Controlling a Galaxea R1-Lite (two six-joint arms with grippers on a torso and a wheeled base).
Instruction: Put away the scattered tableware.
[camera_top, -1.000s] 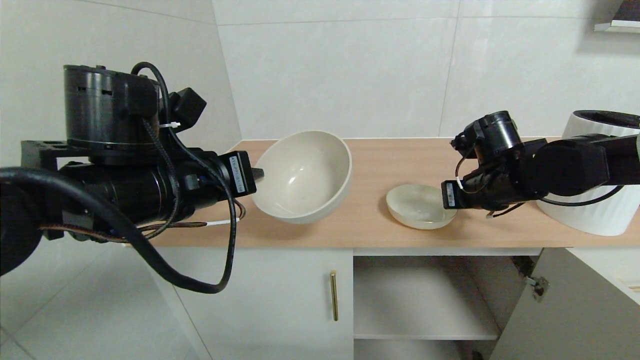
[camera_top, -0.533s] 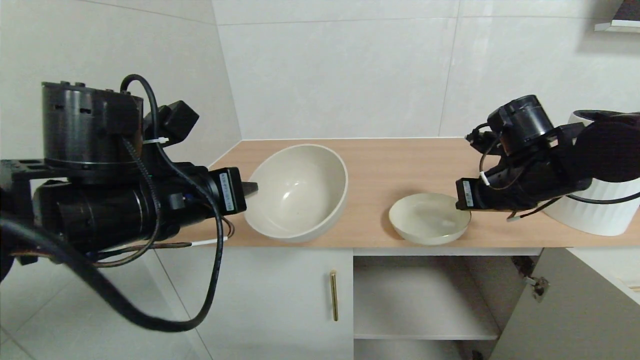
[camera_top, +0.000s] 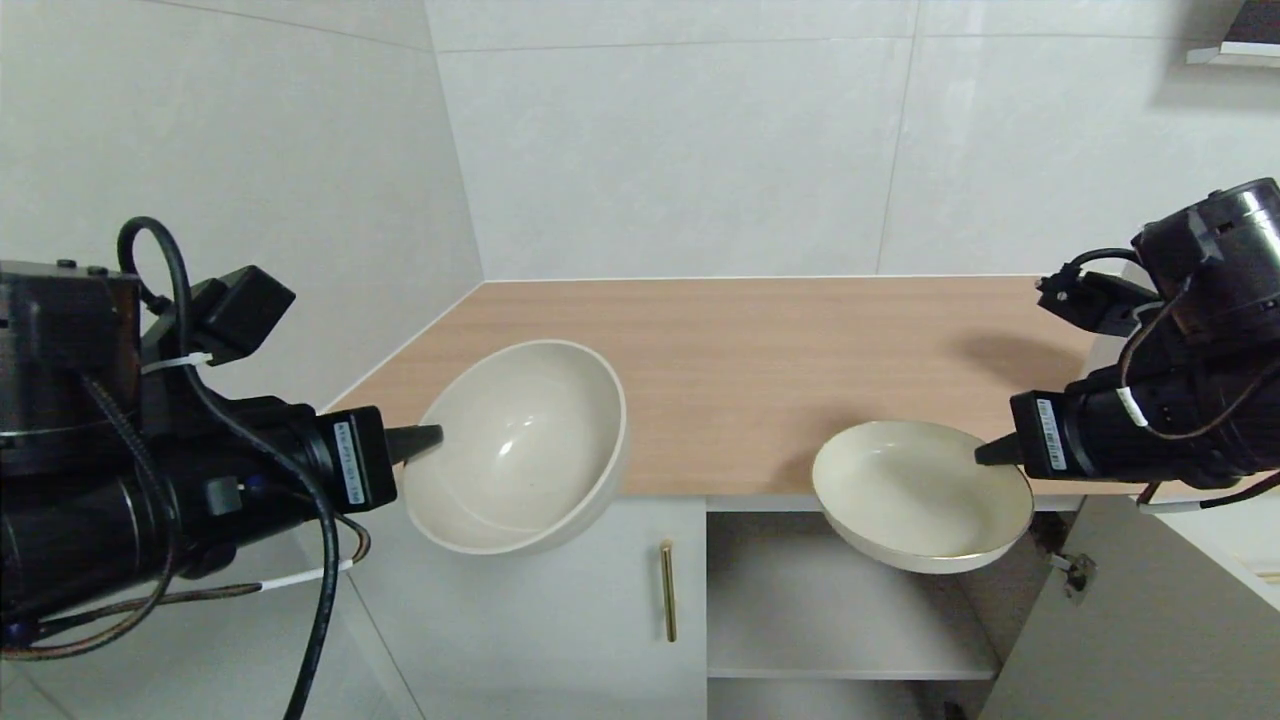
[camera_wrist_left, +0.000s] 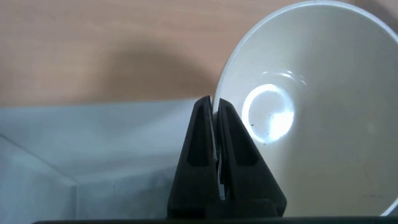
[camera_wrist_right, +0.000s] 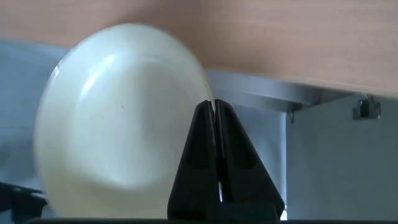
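Left gripper (camera_top: 428, 438) pinching the rim of the deep cream ceramic bowl (camera_top: 520, 445), right gripper (camera_top: 988, 456) pinching the rim of the shallow cream ceramic plate (camera_top: 920, 495), both airborne at the wooden countertop (camera_top: 760, 340) front edge, likely rim-held to slot into the open white cabinet (camera_top: 830, 610) below.

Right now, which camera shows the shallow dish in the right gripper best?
The head view: the whole shallow dish shows, held by its rim in the right gripper at the counter front edge. The right wrist view shows it close up, rim pinched between the fingers. The left wrist view faces the deep bowl.
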